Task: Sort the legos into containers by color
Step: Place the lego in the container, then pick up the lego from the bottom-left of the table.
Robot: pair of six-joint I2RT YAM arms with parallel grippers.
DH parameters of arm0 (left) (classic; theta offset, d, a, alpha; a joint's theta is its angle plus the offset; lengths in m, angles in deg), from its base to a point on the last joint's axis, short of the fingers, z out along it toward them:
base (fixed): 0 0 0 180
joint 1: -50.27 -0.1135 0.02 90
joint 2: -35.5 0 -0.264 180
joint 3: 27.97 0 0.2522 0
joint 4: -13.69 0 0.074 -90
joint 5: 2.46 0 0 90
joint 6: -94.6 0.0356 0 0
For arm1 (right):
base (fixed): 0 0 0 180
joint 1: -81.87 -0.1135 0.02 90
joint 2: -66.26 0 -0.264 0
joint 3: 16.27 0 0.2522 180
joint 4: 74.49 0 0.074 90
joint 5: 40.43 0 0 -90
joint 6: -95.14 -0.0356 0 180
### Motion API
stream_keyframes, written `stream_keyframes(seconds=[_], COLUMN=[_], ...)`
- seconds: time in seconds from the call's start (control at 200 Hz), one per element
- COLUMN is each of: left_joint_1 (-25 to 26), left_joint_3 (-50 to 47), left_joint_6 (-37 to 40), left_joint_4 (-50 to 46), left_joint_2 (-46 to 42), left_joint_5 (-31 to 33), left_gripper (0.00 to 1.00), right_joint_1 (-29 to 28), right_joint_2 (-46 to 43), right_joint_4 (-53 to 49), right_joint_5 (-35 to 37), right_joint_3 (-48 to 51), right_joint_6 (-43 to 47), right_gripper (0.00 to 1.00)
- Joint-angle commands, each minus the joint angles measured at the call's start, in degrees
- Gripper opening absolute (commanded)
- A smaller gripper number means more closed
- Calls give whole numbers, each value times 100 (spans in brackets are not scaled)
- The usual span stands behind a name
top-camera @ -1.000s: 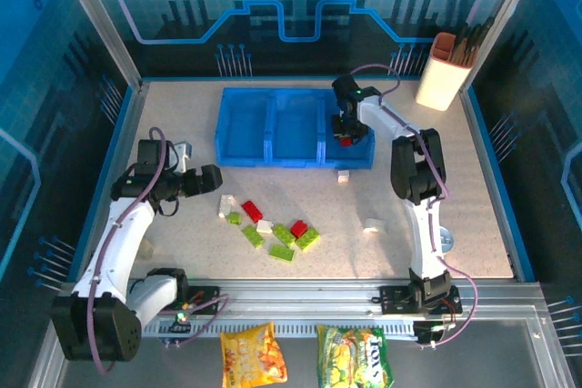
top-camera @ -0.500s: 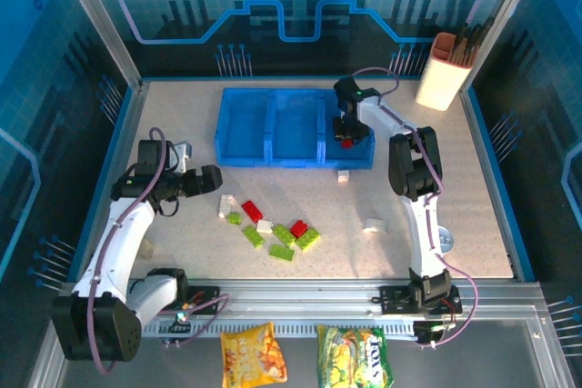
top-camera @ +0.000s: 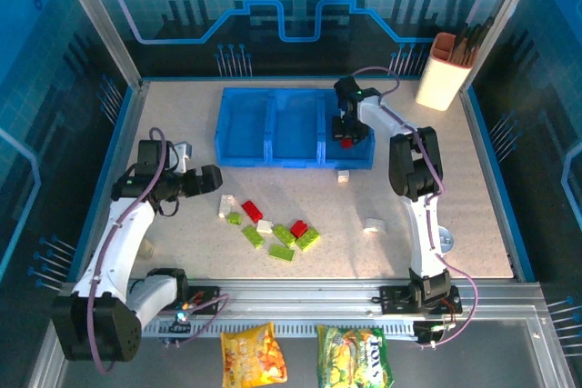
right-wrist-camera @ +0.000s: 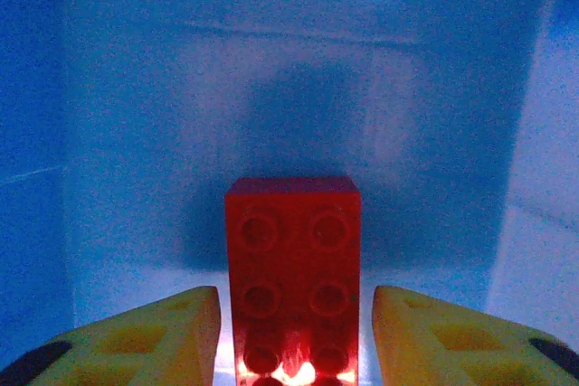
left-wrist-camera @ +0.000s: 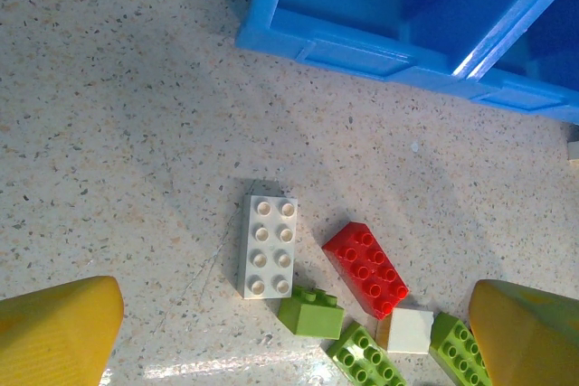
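Observation:
The blue three-compartment tray [top-camera: 273, 159] stands at the back of the table. My right gripper [top-camera: 346, 134] is down in its right compartment and open; a red brick [right-wrist-camera: 292, 268] lies between the yellow fingers [right-wrist-camera: 163, 336] with a gap on each side. My left gripper [top-camera: 218, 179] hovers open, left of the loose pile. Under it lie a white brick [left-wrist-camera: 268, 246], a red brick [left-wrist-camera: 365, 269] and lime green bricks [left-wrist-camera: 311, 312]. More red [top-camera: 298, 228] and green [top-camera: 308, 240] bricks lie in the pile. Two white bricks [top-camera: 344, 175] [top-camera: 372, 223] lie apart.
A white-and-orange utensil cup [top-camera: 444, 70] stands at the back right corner. Two snack bags [top-camera: 253, 354] [top-camera: 355, 358] lie beyond the front rail. Blue walls enclose the table on three sides. The tray's left and middle compartments [top-camera: 296, 124] look free of bricks.
The right arm's elbow has shifted slightly while its gripper stays in the right compartment over the red brick. The left arm has not moved.

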Motion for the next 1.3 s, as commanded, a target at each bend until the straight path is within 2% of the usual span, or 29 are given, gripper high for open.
stream_keyframes(seconds=[0.0, 0.27, 0.53, 0.695, 0.84, 1.011, 1.161, 1.296], left_joint_1=[-31, -27, 3, 216, 792, 1789, 2522, 2922], left_joint_3=[-61, 25, 129, 263, 443, 725, 1017, 1208], left_joint_6=[102, 128, 30, -156, -332, -693, -973, -1348], left_joint_4=[-12, -106, -183, -336, -501, -502, -465, -558], left_joint_2=[-52, 18, 198, 354, 597, 992, 1494, 1894], left_joint_5=[-78, -113, -204, -191, 5, 320, 538, 985], left_gripper=[99, 99, 97, 94, 93, 92, 89, 86], right_joint_1=[-3, -104, -378, -709, -1099, -1555, -1907, -2150], right_joint_2=[-636, -1513, -2851, -3726, -4397, -4975, -5231, -5389], right_joint_4=[-238, -372, -136, -56, -5, 59, 8, -67], right_joint_5=[-43, -40, -31, 94, 278, 472, 657, 857], right_joint_3=[-87, 344, 1752, 2713, 3486, 4244, 4574, 4745], right_joint_6=[28, -14, -247, -458, -741, -1114, -1326, -1464], right_gripper=[50, 51, 51, 52, 52, 52, 52, 52])
